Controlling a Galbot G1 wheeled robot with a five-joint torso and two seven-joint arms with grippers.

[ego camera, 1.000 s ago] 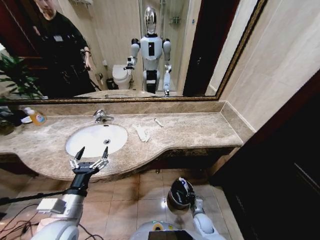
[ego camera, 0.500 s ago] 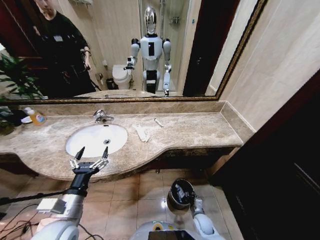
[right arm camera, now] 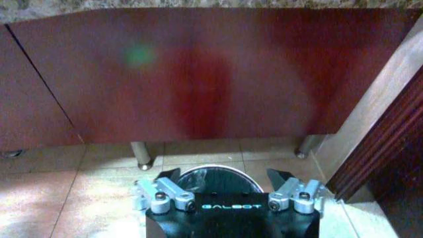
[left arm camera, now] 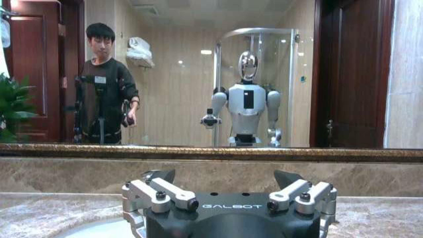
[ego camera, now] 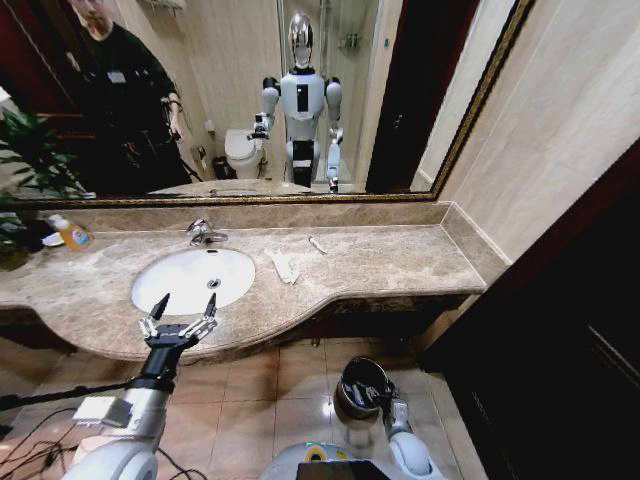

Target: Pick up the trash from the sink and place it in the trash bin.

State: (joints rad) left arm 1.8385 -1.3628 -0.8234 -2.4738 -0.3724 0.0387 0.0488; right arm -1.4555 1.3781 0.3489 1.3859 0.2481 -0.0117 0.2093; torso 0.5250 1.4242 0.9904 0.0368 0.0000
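Note:
The white oval sink sits in the beige marble countertop, behind my left gripper. That gripper hovers open at the counter's front edge with nothing between its fingers, and the left wrist view shows it facing the mirror. Trash lies on the counter right of the basin: a flat white sachet and a thin white stick. The dark metal trash bin stands on the floor tiles. My right gripper hangs open just above its rim, holding nothing, with the bin showing between its fingers.
A chrome faucet stands behind the basin. An orange-yellow bottle and a plant are at the far left. A dark red cabinet front and its metal legs stand behind the bin. A dark door is at the right.
My right gripper has opened its fingers, staying almost in place over the bin. The left arm has not moved.

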